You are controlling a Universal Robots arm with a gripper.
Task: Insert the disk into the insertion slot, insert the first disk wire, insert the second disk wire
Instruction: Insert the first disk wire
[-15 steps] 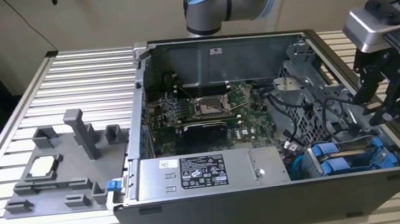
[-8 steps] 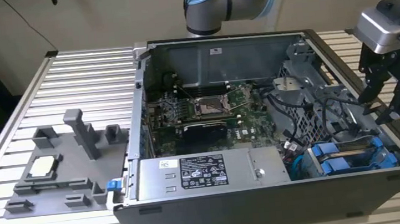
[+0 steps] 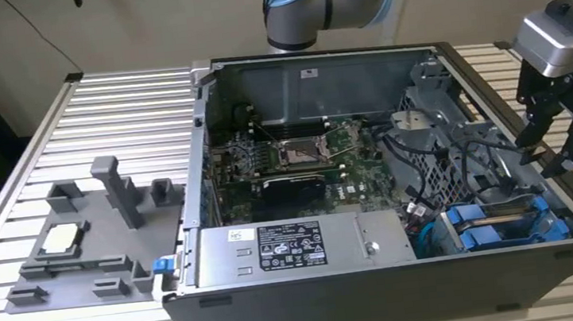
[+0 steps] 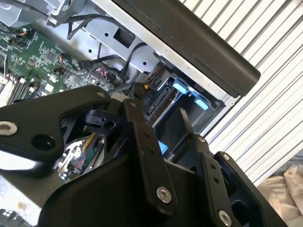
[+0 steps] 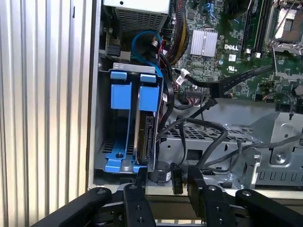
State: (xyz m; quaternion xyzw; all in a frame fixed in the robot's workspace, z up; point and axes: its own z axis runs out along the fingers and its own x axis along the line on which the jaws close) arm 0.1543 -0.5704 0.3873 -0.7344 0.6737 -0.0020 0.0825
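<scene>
First wrist view: disk in its slot, gripper open and empty

The disk stood on edge in the drive bay. Its blue carrier tab sat beside a second blue carrier nearer the case wall. The gripper hung just off the bay's open end, its two black fingers partly open with nothing clamped between them. A small black cable plug hung in the gap; whether it touched either finger could not be told. Loose black cables ran from there toward the motherboard. In the exterior view the gripper hovered over the rim of the computer case at the exterior view's right, above the bay in the near corner. The labelled power-supply box lay just to the exterior view's left of the bay.
</scene>
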